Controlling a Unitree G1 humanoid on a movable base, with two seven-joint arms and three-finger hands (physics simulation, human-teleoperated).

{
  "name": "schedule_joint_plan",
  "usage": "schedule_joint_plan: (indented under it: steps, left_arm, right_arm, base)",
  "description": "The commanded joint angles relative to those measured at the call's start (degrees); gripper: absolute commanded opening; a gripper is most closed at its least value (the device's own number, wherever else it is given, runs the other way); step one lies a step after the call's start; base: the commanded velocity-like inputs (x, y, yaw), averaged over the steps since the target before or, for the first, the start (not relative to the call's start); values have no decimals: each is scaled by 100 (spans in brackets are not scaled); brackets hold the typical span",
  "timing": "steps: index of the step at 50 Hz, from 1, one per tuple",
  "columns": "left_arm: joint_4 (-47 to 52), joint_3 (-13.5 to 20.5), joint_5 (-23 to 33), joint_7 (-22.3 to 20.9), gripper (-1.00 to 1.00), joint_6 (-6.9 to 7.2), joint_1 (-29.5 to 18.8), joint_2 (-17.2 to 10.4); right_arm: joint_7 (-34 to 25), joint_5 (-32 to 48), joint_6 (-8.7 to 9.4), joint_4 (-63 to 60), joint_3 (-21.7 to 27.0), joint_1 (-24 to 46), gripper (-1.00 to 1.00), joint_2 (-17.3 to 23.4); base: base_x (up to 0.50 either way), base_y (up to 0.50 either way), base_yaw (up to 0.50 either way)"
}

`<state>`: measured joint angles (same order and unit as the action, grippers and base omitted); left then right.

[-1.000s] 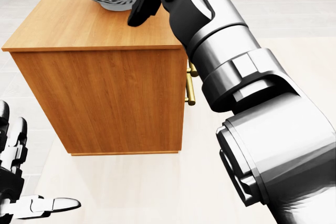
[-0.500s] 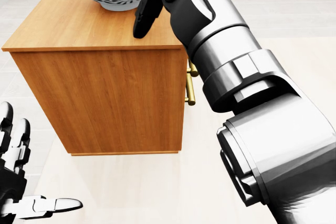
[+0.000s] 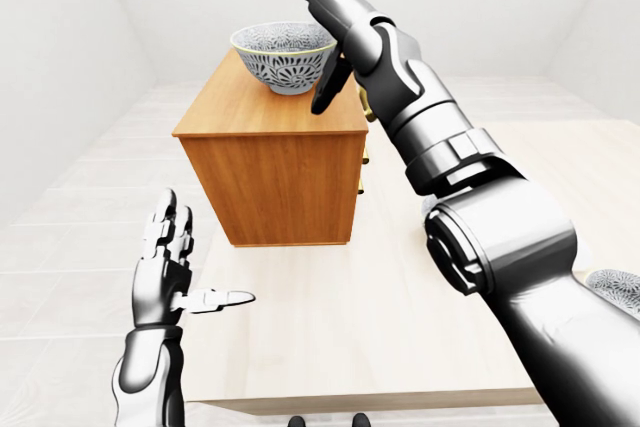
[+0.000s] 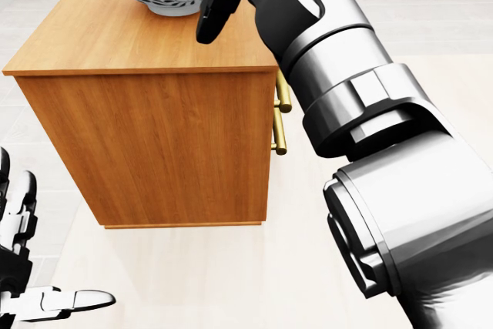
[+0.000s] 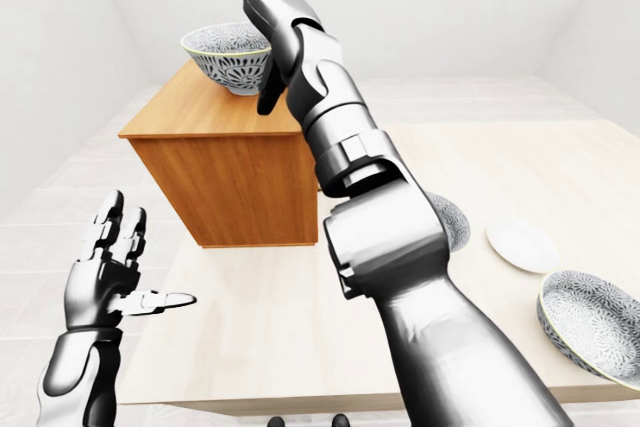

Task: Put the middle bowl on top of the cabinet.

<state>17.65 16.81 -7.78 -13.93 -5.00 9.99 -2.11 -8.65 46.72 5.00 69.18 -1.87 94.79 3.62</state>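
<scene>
A patterned black-and-white bowl (image 3: 283, 57) with a yellow rim stands upright on top of the wooden cabinet (image 3: 270, 172). My right hand (image 3: 316, 39) is open just to the right of the bowl, fingers stretched upward and the dark thumb (image 4: 216, 4) hanging beside the bowl's wall, not closed round it. The cabinet rests on the light wooden table (image 3: 340, 327). My left hand (image 3: 182, 269) is open and empty at the lower left, well below and apart from the cabinet.
Brass handles (image 4: 281, 125) stick out of the cabinet's right face. In the right-eye view another patterned bowl (image 5: 595, 319) and a white plate (image 5: 522, 245) lie at the table's right, and a further bowl (image 5: 455, 222) shows partly behind my right arm.
My right thumb has stayed about where it was, beside the bowl's wall, and the arm has risen a little. My left hand has moved slightly to the left. The bowl stays put.
</scene>
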Motion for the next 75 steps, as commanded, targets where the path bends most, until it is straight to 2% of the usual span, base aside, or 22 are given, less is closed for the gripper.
schedule_joint_plan:
  steps: [1, 12, 39, 54, 66, 75]
  left_arm:
    - [75, 41, -34, -20, 100, 0, 21, 3]
    - [167, 66, -54, -50, 100, 0, 75, 26]
    - [91, 125, -73, -67, 100, 0, 9, 31]
    - [143, 133, -92, -64, 100, 0, 17, 22]
    - [172, 131, -77, -59, 100, 14, 20, 31]
    - [294, 164, -102, -63, 100, 76, 48, 22]
  right_arm:
    - [-7, -68, 0, -34, 47, 73, 100, 102]
    - [-51, -115, 0, -86, 52, 60, 100, 167]
    - [-51, -171, 0, 36, 165, -4, 100, 771]
    - [-104, -185, 0, 60, 202, 78, 100, 978]
    - [-121, -166, 0, 61, 209, 113, 100, 1091]
    - [-148, -181, 0, 75, 244, 215, 100, 1175]
  base:
    - [0, 0, 0]
    - [0, 0, 0]
    - [0, 0, 0]
    - [0, 0, 0]
    - [0, 0, 0]
    - [0, 0, 0]
